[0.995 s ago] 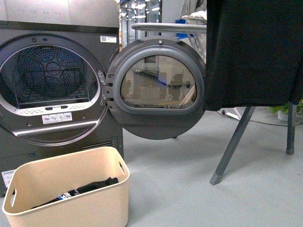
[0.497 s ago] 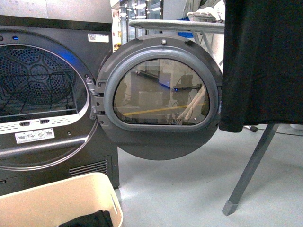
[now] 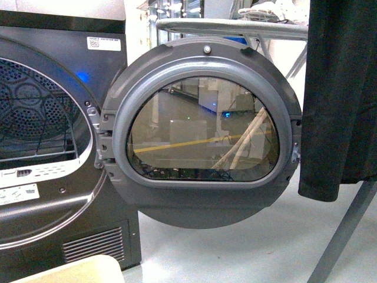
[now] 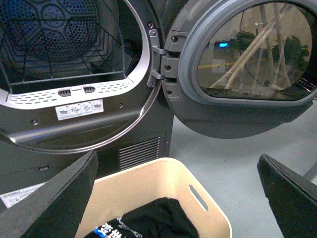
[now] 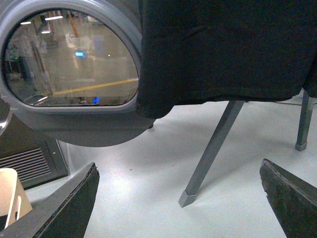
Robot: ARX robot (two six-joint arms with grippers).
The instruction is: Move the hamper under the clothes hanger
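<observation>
The beige hamper [image 4: 148, 184] stands on the floor in front of the dryer, with dark clothes [image 4: 153, 223] inside and a handle slot [image 4: 198, 197] near its rim. My open left gripper [image 4: 177, 163] hangs above it, one finger on each side, touching nothing. In the front view only a sliver of the hamper's rim [image 3: 76, 272] shows at the bottom left. The clothes hanger's bar [image 3: 224, 26] runs across the top, with a black garment [image 3: 341, 88] hanging at the right over an angled leg [image 3: 347, 236]. My right gripper [image 5: 178, 168] is open and empty above the floor near a rack leg [image 5: 210, 148]. A corner of the hamper [image 5: 10, 196] shows in that view too.
The dark grey dryer has its round door [image 3: 200, 135] swung open between the drum [image 3: 35, 118] and the rack. A second rack leg [image 5: 303, 121] stands further off. Grey floor [image 5: 138, 193] lies between the dryer and the rack legs.
The front view has closed in on the dryer. The hamper has dropped almost out of the bottom of the frame, and the rack and garment have shifted to the right edge.
</observation>
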